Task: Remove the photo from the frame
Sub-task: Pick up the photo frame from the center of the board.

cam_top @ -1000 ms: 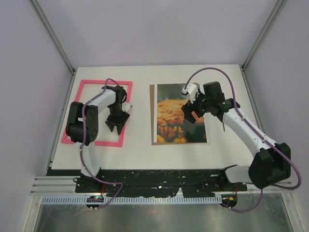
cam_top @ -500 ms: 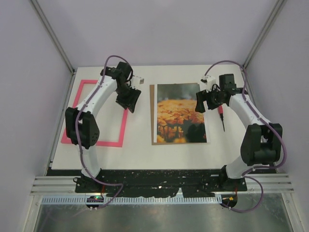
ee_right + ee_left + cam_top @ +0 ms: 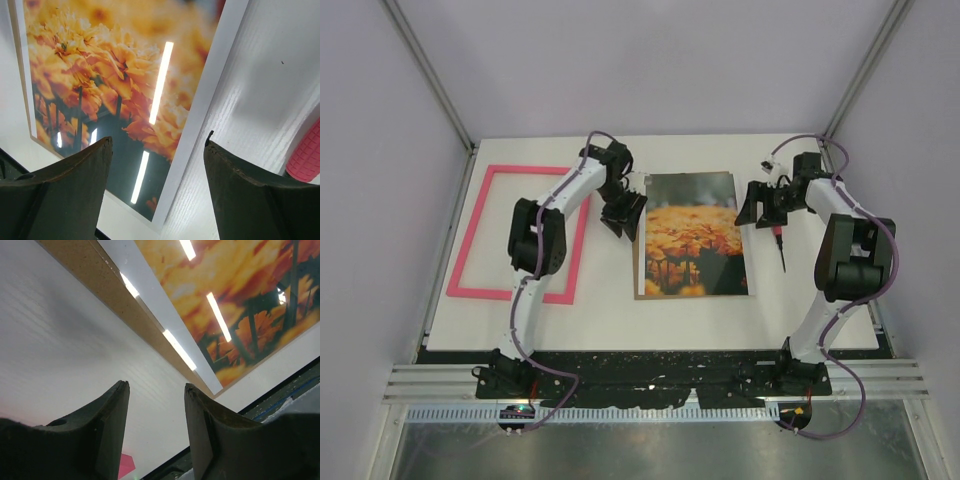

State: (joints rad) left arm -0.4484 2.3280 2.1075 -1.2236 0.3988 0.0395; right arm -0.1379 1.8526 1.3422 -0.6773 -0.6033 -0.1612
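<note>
On brown backing board (image 3: 85,265), glossy orange-flower photo (image 3: 695,240), white-bordered, flat

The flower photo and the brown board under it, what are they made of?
The photo looks like glossy printed paper: light strips mirror in it. The backing board looks like matte brown fibreboard or cardboard, dull and grainy.

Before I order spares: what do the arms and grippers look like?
The left arm and right arm have white links, black joints and a looping purple cable each. The left gripper and right gripper are black, with two tapered fingers.
</note>
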